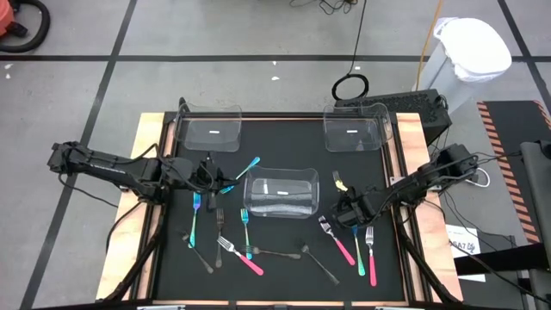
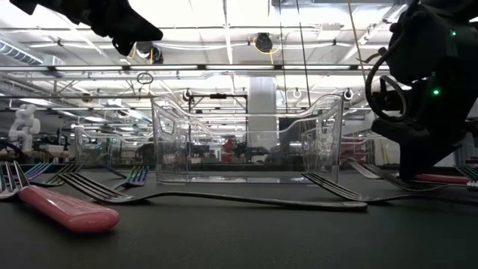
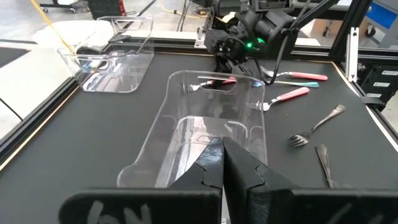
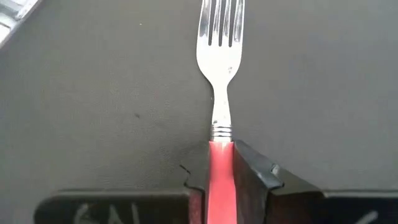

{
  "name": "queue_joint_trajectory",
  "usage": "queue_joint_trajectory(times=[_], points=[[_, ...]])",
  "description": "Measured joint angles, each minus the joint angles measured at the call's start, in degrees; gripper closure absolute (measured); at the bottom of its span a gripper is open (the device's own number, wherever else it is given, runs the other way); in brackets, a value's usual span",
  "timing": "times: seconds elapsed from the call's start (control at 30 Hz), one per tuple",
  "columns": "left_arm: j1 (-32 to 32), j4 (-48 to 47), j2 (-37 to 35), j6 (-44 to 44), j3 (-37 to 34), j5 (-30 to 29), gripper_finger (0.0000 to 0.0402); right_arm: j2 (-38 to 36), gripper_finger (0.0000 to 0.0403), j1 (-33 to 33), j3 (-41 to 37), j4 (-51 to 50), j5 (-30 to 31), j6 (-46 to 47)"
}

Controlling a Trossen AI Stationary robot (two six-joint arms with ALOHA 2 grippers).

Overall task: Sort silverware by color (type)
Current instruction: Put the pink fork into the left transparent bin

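Note:
Silverware lies scattered on the black mat: pink-handled forks [image 1: 243, 258] [image 1: 371, 256], teal pieces [image 1: 195, 220] [image 1: 245, 228] [image 1: 246, 167] and grey ones [image 1: 275, 252] [image 1: 320, 265]. My right gripper [image 1: 338, 219] is low over the mat at the right, shut on a pink-handled fork [image 4: 221, 74] whose silver tines point away from the wrist. My left gripper [image 3: 222, 168] hangs shut and empty above the mat's left side, facing the middle clear bin [image 1: 281, 194]. My right gripper pinches the fork's pink handle [image 4: 221, 163] between its two fingers [image 4: 252, 167], just behind the metal collar at the tine end. The fingers slant down from the table's right side. The fork lies flat on the mat.
Two more clear bins stand at the far edge, one left [image 1: 209, 129] and one right [image 1: 353, 129]. A teal fork [image 1: 357, 244] lies beside the right-hand pink fork, close to my right gripper. The held pink fork [image 1: 339, 181] is right of the middle bin.

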Motion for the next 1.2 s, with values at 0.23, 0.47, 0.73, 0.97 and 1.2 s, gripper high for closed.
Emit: queue_joint_trajectory(times=[0.23, 0.47, 0.73, 0.97, 1.2], points=[[0.0, 0.0, 0.0, -0.3, 0.0, 0.0, 0.0401, -2.7, 0.0361, 0.9, 0.8, -1.9, 1.6, -0.1], [0.0, 0.0, 0.0, -0.3, 0.0, 0.0, 0.0401, -9.1, 0.0361, 1.9, 2.8, -8.8, 5.5, -1.3], [0.0, 0.0, 0.0, -0.3, -0.1, 0.0, 0.0401, -17.5, 0.0361, 2.0, 2.7, -8.9, 10.4, -7.0], [0.0, 0.0, 0.0, -0.3, -0.1, -0.1, 0.0401, -25.2, 0.0361, 2.3, 2.8, -3.5, 15.7, -16.3], [0.0, 0.0, 0.8, -0.3, -0.1, -2.7, 0.0401, -31.6, 0.0358, 2.5, 2.8, 8.3, 19.3, -33.1]])
